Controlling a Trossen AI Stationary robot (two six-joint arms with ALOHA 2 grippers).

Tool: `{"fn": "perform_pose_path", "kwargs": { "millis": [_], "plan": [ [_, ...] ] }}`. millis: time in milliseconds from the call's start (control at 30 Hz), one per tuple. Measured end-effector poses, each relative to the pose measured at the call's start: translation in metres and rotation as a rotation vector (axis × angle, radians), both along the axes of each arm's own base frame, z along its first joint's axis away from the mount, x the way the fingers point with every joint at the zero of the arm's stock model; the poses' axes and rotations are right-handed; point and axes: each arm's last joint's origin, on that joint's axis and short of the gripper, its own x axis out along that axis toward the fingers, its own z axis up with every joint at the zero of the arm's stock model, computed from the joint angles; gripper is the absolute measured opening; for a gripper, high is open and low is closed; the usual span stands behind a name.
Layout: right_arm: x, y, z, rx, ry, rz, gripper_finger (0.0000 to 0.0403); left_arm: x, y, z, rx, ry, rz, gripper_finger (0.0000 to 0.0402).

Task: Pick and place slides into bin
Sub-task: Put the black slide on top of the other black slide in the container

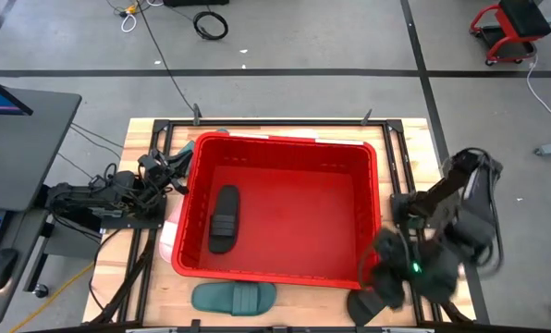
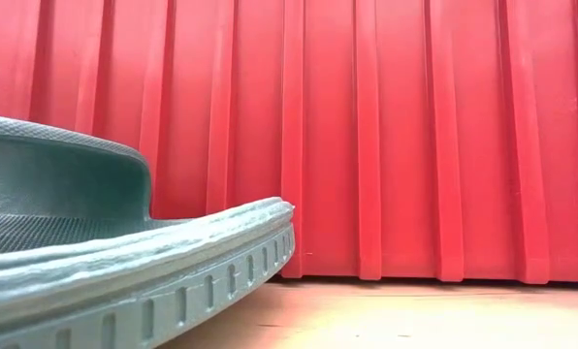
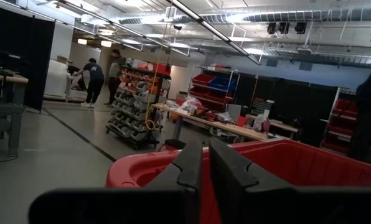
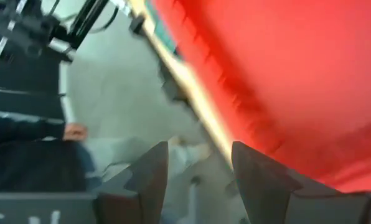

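The red bin (image 1: 280, 153) stands in the middle of the table; its ribbed wall fills the low view (image 2: 415, 136). A black slide (image 1: 223, 219) lies flat on the bin's floor at its left side. A dark teal slide (image 1: 235, 297) lies sole down on the table in front of the bin, and it also shows close up in the low view (image 2: 124, 262). A pale slide (image 1: 168, 239) shows partly by the bin's left wall. My right gripper (image 4: 201, 165) is open and empty off the bin's near right corner (image 1: 366, 302). My left gripper (image 3: 205, 171) is shut and empty at the bin's far left corner (image 1: 176, 172).
Cables and arm bases lie along the table's left and right edges. In the right wrist view a person's hand (image 4: 76, 132) and dark sleeve show beyond the table's near edge. People stand far off in the room in the left wrist view (image 3: 93, 79).
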Motion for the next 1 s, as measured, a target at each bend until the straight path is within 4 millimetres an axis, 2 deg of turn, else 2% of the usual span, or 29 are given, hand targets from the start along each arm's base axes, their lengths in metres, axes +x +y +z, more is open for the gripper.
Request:
{"fn": "perform_pose_path", "kwargs": {
  "millis": [133, 233, 433, 667, 833, 1000],
  "plan": [
    [-0.005, 0.04, -0.011, 0.108, 0.007, 0.001, 0.0183, 0.0, 0.0, 0.0, 0.0, 0.0, 0.0, 0.0028],
    [-0.006, 0.065, -0.024, 0.127, 0.014, 0.03, 0.0183, 0.0, 0.0, 0.0, 0.0, 0.0, 0.0, 0.0029],
    [-0.01, 0.097, -0.056, 0.027, 0.071, 0.077, 0.0183, 0.0, 0.0, 0.0, 0.0, 0.0, 0.0, 0.0038],
    [-0.025, 0.101, -0.089, -0.236, 0.216, 0.081, 0.0196, 0.0, 0.0, 0.0, 0.0, 0.0, 0.0, 0.0037],
    [-0.041, 0.098, -0.092, -0.309, 0.258, 0.05, 0.0236, 0.0, 0.0, 0.0, 0.0, 0.0, 0.0, 0.003],
    [-0.07, 0.106, -0.096, -0.346, 0.22, 0.06, 0.028, 0.0, 0.0, 0.0, 0.0, 0.0, 0.0, 0.0029]
  ]
}}
